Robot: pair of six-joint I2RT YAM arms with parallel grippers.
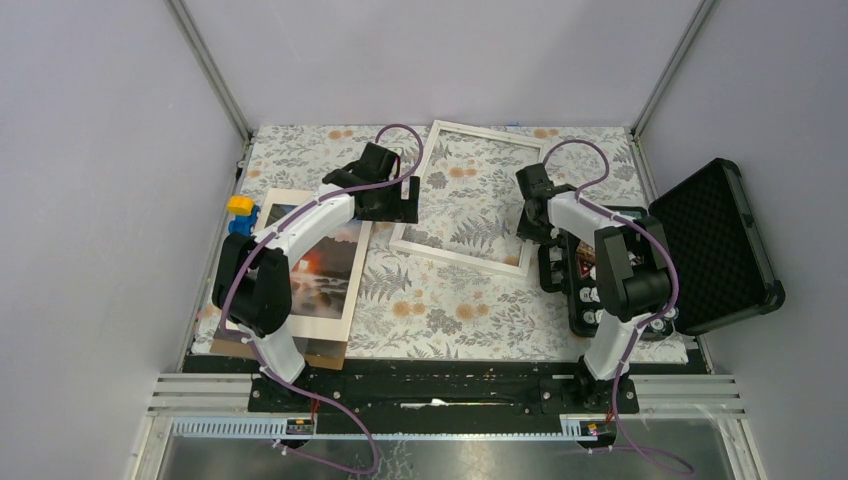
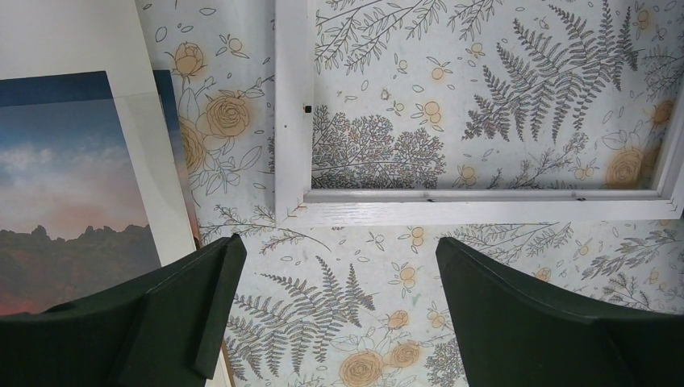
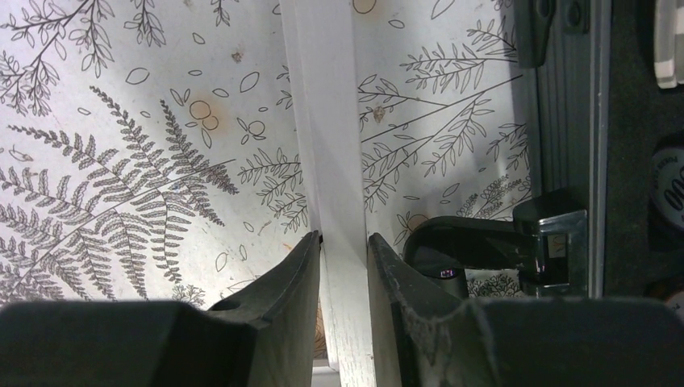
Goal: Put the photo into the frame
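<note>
The right gripper [image 3: 345,242] is pinching the frame [image 3: 327,121] by its side rail, apparently steadying it. The left gripper [image 2: 335,250] is hovering empty, fingers wide apart, and probably needs to grasp the photo [image 2: 64,185] next.

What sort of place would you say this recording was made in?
Probably a lab robot cell: plain grey panel walls on aluminium posts, the left arm and right arm bolted to a rail, an open foam-lined case.
</note>
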